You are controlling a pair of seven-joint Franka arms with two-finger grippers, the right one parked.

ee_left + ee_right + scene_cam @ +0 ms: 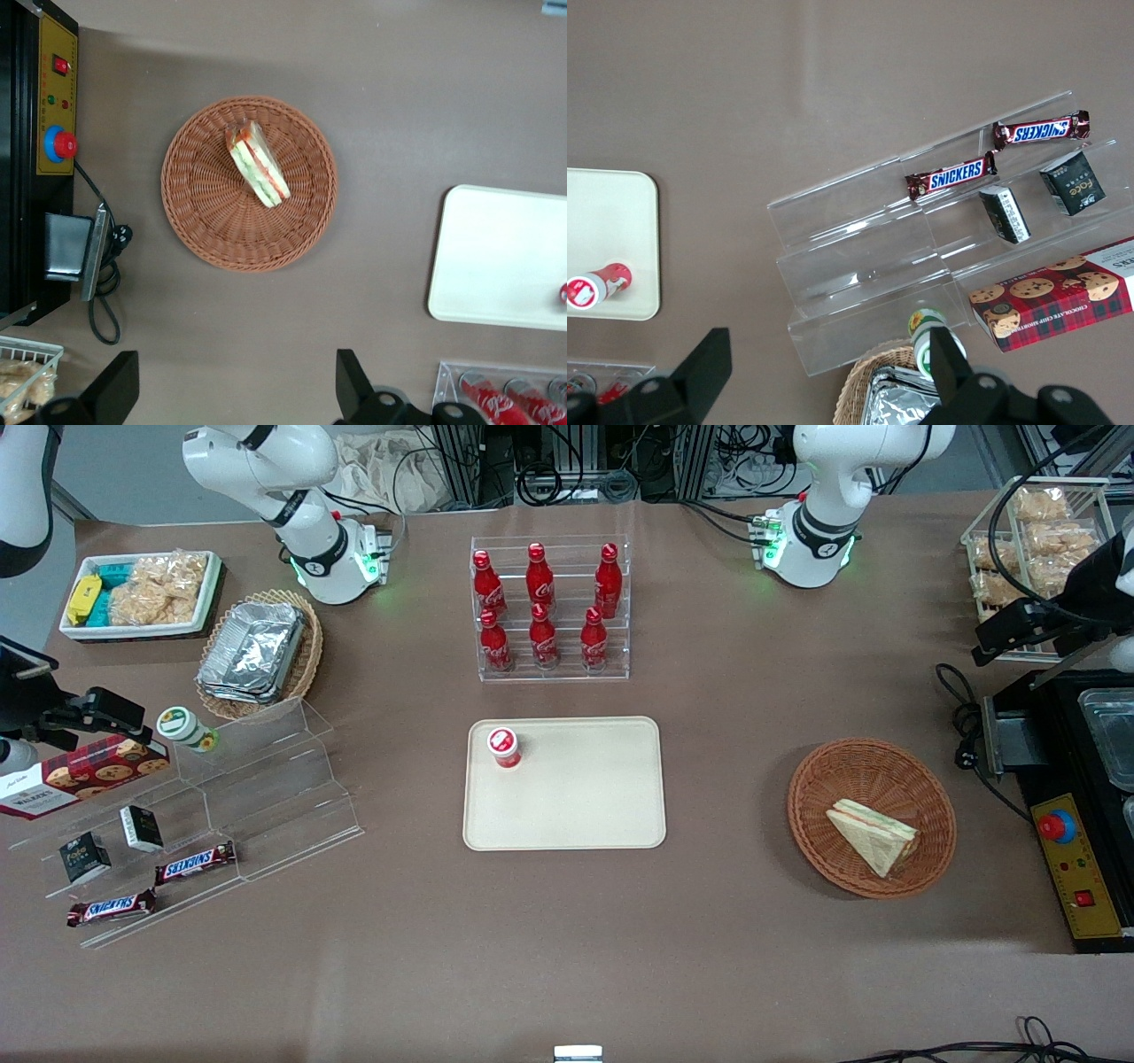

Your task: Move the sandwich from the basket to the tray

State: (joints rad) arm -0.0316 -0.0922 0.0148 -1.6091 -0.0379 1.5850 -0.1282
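The sandwich (873, 834), a pale bread wedge with red and green filling, lies in the round reddish-brown wicker basket (828, 779) toward the working arm's end of the table. The wrist view shows the sandwich (257, 164) in the basket (213, 221) from above. The cream tray (576, 797) lies at the table's middle and also shows in the wrist view (496, 266). A small red-capped bottle (504, 747) stands on the tray. My gripper (1010, 631) hangs high above the table, farther from the front camera than the basket. In the wrist view the gripper (235, 385) is open wide and empty.
A black control box with a red button (1076, 850) and its cable (961, 717) sit beside the basket. A clear rack of red bottles (551, 611) stands farther back than the tray. A wire rack of snack bags (1032, 531) is at the working arm's end.
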